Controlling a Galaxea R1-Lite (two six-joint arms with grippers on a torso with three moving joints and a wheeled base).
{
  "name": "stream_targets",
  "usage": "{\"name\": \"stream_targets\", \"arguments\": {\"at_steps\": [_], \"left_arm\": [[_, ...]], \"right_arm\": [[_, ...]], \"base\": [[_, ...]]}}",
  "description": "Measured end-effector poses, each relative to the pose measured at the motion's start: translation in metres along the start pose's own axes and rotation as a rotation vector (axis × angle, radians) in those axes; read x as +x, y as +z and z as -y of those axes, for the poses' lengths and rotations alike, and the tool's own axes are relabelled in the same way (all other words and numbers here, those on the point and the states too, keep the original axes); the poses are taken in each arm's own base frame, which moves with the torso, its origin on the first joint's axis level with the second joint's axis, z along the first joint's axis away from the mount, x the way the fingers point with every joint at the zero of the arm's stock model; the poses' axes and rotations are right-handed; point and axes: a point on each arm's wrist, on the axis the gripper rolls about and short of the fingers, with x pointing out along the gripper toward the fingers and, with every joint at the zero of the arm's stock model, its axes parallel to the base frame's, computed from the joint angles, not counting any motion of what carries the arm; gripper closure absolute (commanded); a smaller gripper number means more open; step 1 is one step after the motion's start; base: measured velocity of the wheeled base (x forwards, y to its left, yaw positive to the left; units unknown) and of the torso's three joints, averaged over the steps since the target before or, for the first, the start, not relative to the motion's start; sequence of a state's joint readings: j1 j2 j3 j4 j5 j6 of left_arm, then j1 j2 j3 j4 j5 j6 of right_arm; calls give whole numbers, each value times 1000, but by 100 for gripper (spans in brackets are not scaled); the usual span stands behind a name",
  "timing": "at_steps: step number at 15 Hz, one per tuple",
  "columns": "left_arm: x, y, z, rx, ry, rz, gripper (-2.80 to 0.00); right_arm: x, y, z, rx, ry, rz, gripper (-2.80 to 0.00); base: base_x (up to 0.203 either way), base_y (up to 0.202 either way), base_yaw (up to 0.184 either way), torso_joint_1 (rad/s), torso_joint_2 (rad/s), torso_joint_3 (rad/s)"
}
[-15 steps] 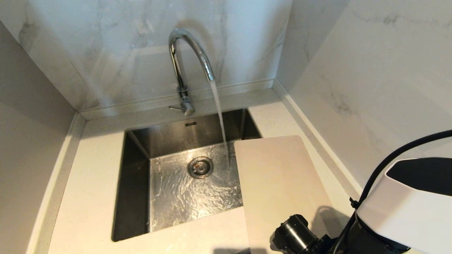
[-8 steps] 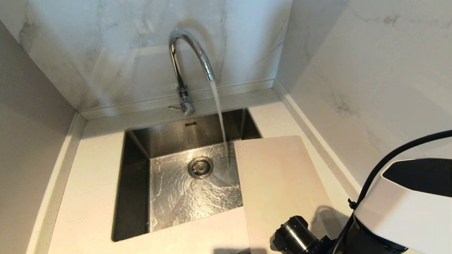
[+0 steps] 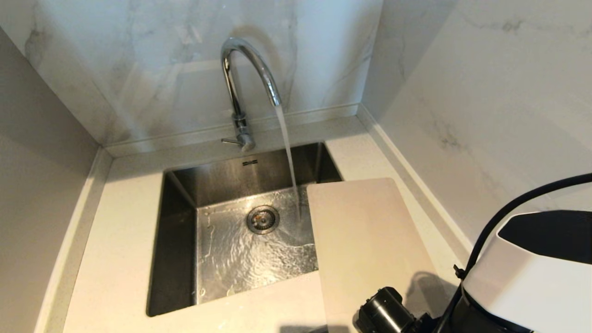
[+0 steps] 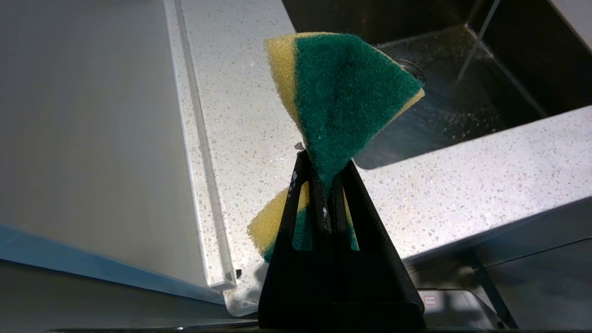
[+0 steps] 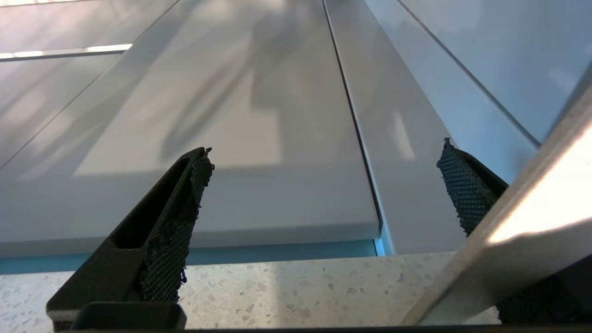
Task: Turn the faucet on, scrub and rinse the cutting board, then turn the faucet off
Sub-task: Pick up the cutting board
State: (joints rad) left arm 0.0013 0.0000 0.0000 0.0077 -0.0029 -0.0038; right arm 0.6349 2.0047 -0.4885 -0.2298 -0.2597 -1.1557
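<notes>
Cutting board (image 3: pixel 365 240) lay dry beside running faucet (image 3: pixel 245 88), overhanging sink (image 3: pixel 185 185); right gripper (image 5: pixel 323 194) spread wide, left gripper (image 4: pixel 323 185) pinching sponge (image 4: pixel 344 97): grasp near edge squarely.

Kitchen, steel sink (image 3: pixel 180 259), speckled countertop (image 3: pixel 120 259), marble-look wall tiles (image 3: pixel 152 69)

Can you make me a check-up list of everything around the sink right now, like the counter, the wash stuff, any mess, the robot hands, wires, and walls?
Surface: pale speckled counter around a steel sink.
Job's things: faucet running, stream landing beside the drain; cutting board flat on the counter, one edge overhanging the sink.
Clutter: nothing seen.
Hands: left hand shut on a green-and-yellow sponge; right hand open, empty, low over the counter.
Cables: black cable along the right arm.
Surroundings: marble walls.
</notes>
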Motion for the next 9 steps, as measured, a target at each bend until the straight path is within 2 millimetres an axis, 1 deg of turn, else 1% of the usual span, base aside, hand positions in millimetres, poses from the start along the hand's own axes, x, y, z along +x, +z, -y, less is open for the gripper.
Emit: {"name": "stream_targets", "arguments": {"at_steps": [9], "left_arm": [[0, 0, 0, 0, 0, 0, 0]], "right_arm": [[8, 1, -2, -3, 33, 3, -280]], "base": [[0, 0, 0, 0, 0, 0]]}}
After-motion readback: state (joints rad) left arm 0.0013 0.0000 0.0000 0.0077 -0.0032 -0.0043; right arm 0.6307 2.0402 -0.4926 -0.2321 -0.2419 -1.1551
